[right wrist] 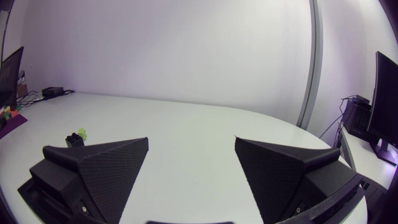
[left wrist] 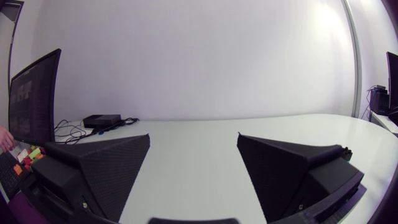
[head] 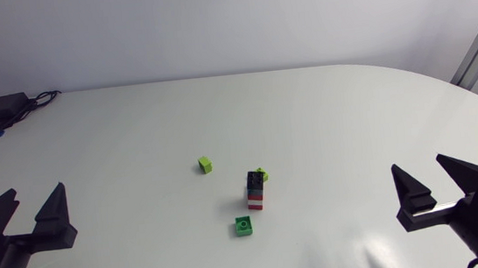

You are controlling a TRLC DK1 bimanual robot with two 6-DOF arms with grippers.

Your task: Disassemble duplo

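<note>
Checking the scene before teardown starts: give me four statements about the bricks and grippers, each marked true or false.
1. The left gripper and right gripper are both open and empty. True.
2. A green brick lies on the table, apart from the stack. True.
3. The right gripper holds the stack. False: the stack stands untouched mid-table, between the two arms.
4. The lime brick sits on top of the stack. False: it lies alone on the table, beside the stack on the left arm's side.
</note>
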